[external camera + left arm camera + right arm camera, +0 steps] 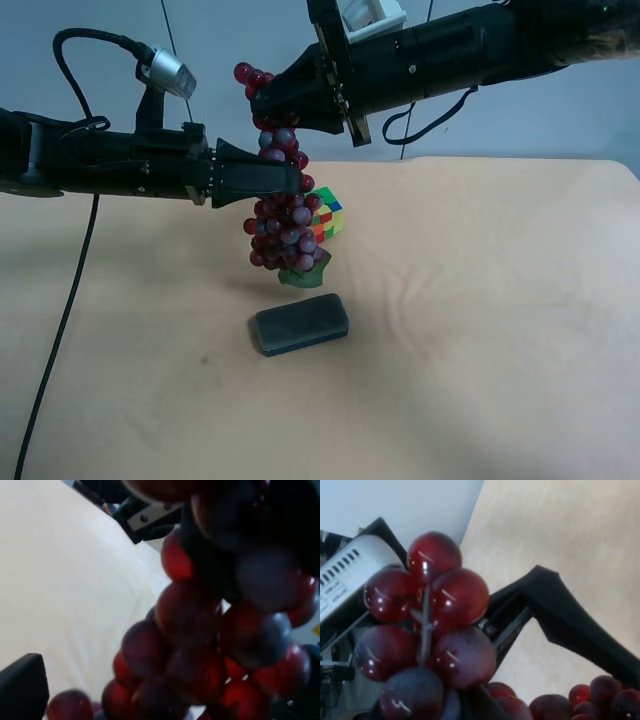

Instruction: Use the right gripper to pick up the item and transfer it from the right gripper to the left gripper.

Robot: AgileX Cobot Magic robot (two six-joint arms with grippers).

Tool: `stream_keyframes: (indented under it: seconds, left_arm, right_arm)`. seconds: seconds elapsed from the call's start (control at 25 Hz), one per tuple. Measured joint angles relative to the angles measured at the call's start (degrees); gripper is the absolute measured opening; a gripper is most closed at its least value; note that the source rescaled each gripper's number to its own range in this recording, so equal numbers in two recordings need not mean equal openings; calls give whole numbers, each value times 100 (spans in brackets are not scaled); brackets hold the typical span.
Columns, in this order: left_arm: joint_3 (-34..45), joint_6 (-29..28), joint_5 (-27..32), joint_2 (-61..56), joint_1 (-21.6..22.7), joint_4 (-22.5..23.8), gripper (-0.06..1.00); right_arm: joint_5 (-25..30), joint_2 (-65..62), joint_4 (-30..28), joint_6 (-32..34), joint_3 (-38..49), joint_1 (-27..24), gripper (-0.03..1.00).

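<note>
1. Presently, the main risk is at the hand-over. The black tapered left gripper (292, 181), on the arm with the silver-grey box, reaches level into the middle of the long bunch of dark red and purplish artificial grapes (285, 228). In the left wrist view berries fill about the right half of the frame, with one dark finger (20, 690) at a corner. Its jaws are spread, not yet pressing on berries. If the other arm releases before this grip is firm, the bunch drops.
2. The berries are round and glossy. A hold on loose berries rather than the stem would likely slip or let the bunch swing.
3. The bunch hangs in the air, well above the table, with its green leaf (300, 277) at the low end.
4. The black two-fingered right gripper (264, 106), on the arm with the white block, pinches the bunch near its top, and a few berries stand above the pinch. The two grippers are near each other. Pulling apart with both clamped would strain the stem.
5. A dark grey-green oblong case (300, 323) lies on the beige table (480, 300) right below the leaf, apart from it. A dropped bunch would land on or beside it.
6. A multicoloured puzzle cube (331, 213) sits just behind the bunch, partly hidden. I cannot tell if they touch.
</note>
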Motion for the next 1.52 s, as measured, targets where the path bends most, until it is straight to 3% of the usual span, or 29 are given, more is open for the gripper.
stream_keyframes:
  seconds: [0.52, 0.84, 1.04, 1.24, 1.32, 1.44, 1.52]
  left_arm:
    - [-102, -23, 163, 51, -9, -7, 99]
    - [-113, -23, 50, 51, -295, -14, 97]
    - [-241, -53, 6, 55, -339, -8, 89]
    - [-285, -87, 6, 55, -339, -8, 62]
    - [-290, -87, 18, 55, -339, -8, 43]
    - [-290, -87, 22, 55, -339, 20, 5]
    - [-290, -87, 24, 55, -339, 35, 0]
  right_arm:
    - [-227, 0, 354, -193, 0, 8, 0]
    - [-247, 22, 593, -358, 0, 84, 0]
    - [-247, 85, 605, -383, 0, 170, 0]
    - [-247, 85, 605, -386, 0, 170, 0]
    - [-247, 85, 605, -386, 0, 170, 0]
    - [-253, 85, 613, -402, 0, 170, 0]
    - [-253, 85, 622, -457, 0, 170, 0]
